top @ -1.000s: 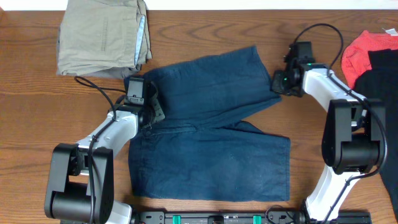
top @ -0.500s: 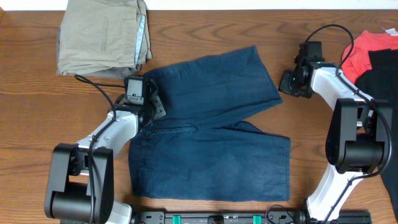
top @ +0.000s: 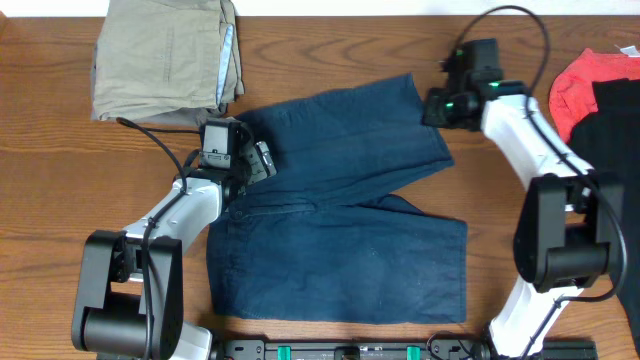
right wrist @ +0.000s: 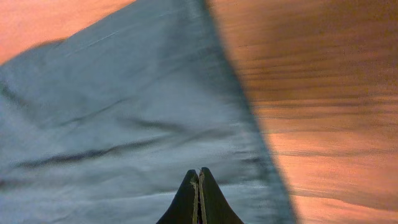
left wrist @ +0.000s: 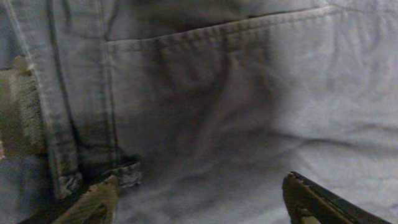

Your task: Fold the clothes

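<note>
Your shorts (top: 340, 200) lie spread flat in the middle of the table (top: 40, 200). The waistband is at your left side and the two wide legs run out to the right. The far leg angles up toward the back right, and the near leg lies square toward the front edge.

Your left gripper (top: 255, 160) sits over the waistband end, at the far corner of the shorts. In the left wrist view its fingers stand wide apart (left wrist: 202, 199) with nothing between them. Only cloth lies under them: a stitched pocket seam and what looks like a belt loop (left wrist: 124, 171). No lettering can be read on the fabric.

Your right gripper (top: 432, 105) hangs at the hem of the far leg. In the right wrist view its two fingers are pressed tight together (right wrist: 199, 177) over the cloth, just inside the leg's edge, and they hold nothing that you can see.

A khaki garment (top: 165, 60) lies at the back left, near the left gripper. A red garment (top: 580, 85) and a black garment (top: 620, 110) lie at the far right, apart from the shorts.
</note>
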Motion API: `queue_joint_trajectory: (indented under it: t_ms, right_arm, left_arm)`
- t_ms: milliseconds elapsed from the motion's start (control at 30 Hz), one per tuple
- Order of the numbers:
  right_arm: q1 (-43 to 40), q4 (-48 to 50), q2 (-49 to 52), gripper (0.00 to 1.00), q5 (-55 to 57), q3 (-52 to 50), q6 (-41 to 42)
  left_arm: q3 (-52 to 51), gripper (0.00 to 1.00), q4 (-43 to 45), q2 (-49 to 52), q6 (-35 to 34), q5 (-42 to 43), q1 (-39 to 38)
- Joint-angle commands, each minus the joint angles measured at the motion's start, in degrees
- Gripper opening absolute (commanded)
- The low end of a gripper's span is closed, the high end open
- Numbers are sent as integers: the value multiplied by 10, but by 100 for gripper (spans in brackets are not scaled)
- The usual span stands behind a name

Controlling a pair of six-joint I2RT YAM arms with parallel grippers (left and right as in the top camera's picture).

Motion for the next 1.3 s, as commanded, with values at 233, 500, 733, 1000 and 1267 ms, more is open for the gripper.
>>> queue_joint_trajectory:
  t_ms: [233,500,733,1000,1267]
  right_arm:
    - [74,23,78,1,23,3,-29]
    - [66,30,101,1,73,3,-29]
    - [54,35,123,1,136,3,-29]
    - [24,35,164,1,160,3,-29]
    - [-10,32,181,1,168,3,-29]
  left_arm:
    - [-3,98,-24,7,3,-34,3]
    - [-3,98,-26,7,3,-34,3]
    - [-3,98,-26,7,-6,-34,3]
    - [-3,98,-26,7,-37,-34,3]
    - [-3,98,-13,7,-38,-7,3]
